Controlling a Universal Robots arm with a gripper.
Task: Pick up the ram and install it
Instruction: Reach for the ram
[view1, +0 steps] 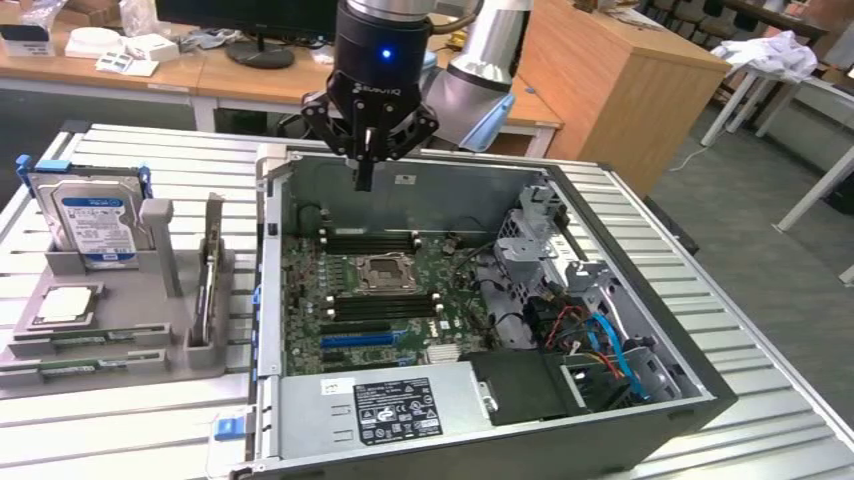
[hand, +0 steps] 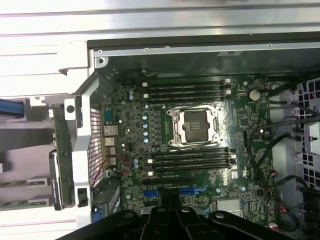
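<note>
The ram (view1: 208, 278) is a thin green stick standing on edge in a grey holder (view1: 120, 330) on the exterior view's left, outside the open computer case (view1: 694, 390). The wrist view has the ram (hand: 59, 150) at the lower left. My gripper (view1: 363, 180) hangs over the inside of the case, well apart from the ram, its fingers shut together with nothing between them. In the wrist view the gripper (hand: 170, 210) sits above the motherboard (hand: 135, 125). Black memory slots (view1: 371, 240) (hand: 187, 90) lie on both sides of the bare processor socket (view1: 384, 268) (hand: 195, 125).
A silver blue-labelled hard drive (view1: 91, 215) stands upright in the holder, with a small square silver chip (view1: 67, 303) in front of it. Two green ram sticks (view1: 80, 342) stand on edge below. Cables and a drive cage (view1: 587, 320) fill the case's right side; a power supply (view1: 387, 405) sits at its front.
</note>
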